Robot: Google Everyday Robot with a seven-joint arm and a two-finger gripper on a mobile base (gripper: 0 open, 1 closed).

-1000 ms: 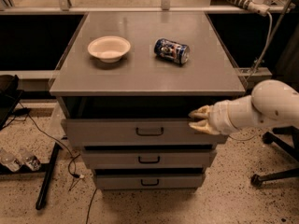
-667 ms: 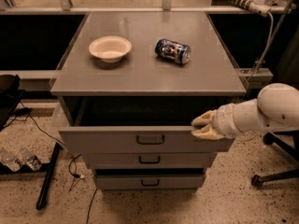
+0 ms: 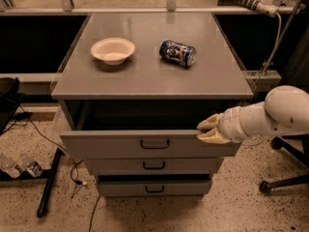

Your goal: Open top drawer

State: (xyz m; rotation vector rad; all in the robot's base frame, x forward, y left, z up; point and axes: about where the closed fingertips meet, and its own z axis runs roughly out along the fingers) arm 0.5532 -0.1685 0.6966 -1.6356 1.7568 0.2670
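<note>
Cream pincer (image 3: 207, 129) at right edge of grey top drawer (image 3: 108, 147)

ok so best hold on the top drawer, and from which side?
The black loop handle mid-front on the top drawer: come from the front, level; it stands off a flat face. The gripper sits at the front's right top edge, also workable since the drawer is part open.

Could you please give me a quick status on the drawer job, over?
Gripper at the top drawer, right end of its front edge. Drawer partly pulled out. Bowl and can on cabinet top, nothing blocking.
</note>
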